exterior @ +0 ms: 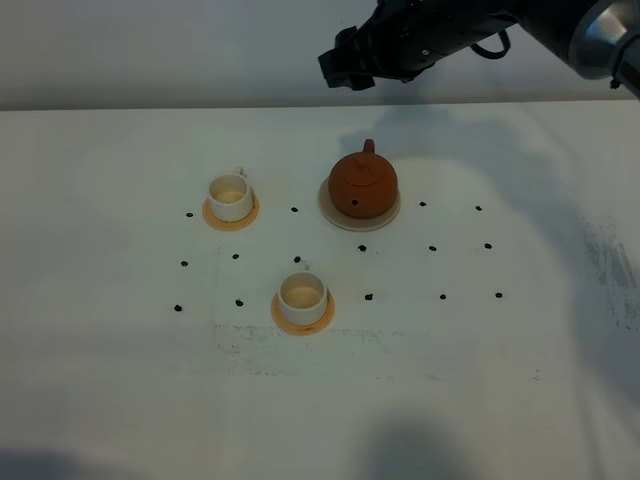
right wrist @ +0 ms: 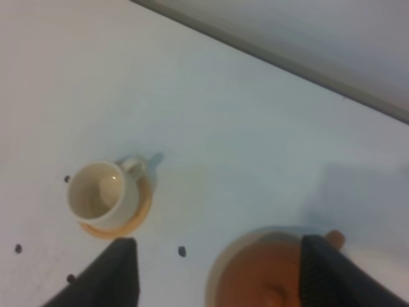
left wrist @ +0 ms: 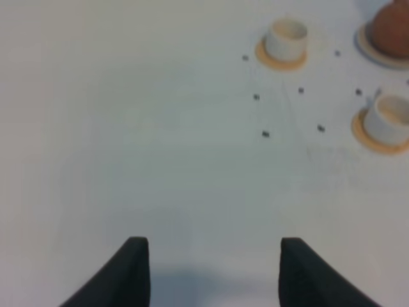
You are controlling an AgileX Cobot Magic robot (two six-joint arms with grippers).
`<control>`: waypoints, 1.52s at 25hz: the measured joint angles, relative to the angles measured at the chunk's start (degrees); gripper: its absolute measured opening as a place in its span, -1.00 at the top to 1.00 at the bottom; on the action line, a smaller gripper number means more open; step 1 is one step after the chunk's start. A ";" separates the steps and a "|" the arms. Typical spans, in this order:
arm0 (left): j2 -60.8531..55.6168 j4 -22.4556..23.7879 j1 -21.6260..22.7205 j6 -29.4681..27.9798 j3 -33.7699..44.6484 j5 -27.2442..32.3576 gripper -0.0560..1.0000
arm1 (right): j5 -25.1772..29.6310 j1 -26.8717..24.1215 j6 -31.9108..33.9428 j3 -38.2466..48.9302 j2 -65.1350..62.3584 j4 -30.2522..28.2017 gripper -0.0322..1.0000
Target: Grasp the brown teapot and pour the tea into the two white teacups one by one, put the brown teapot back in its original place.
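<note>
Exterior high view: brown teapot sits upright on its beige coaster, just right of the frame's centre. The rear teacup is at centre left and the front teacup is below centre. Each stands on an orange-tan saucer, well apart from the other and from the pot. Small dark dots mark the white desk in rows around them.

Only this view shows the right tool from outside. It is a dark mass at top centre, up above the desk and behind the teapot, touching nothing. Its jaw gap cannot be read here. The left tool does not appear in this view at all.

Right wrist view: supplies that gap. The right tool has its two fingers spread wide. The teapot lies below and between them, not in contact, with the coaster rim showing beside it. The rear teacup is visible at upper left, outside the gap. Nothing is gripped.

Left wrist view: the left tool shows two dark fingertips standing apart over bare desk. It holds and touches nothing. Both teacups and a sliver of the teapot appear far off. This is the only view that places this arm well clear of the tea set.
</note>
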 joint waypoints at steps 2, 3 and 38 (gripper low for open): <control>-0.80 0.00 0.00 0.05 0.44 0.71 0.00 | -0.32 0.57 0.00 0.00 0.06 0.00 -0.07; -1.08 0.00 0.00 0.05 0.46 0.80 0.00 | -0.47 0.78 0.00 0.00 0.21 0.00 -0.07; -3.38 0.00 0.00 0.11 0.59 0.92 0.00 | -1.68 2.99 0.09 0.00 4.21 -2.93 -0.07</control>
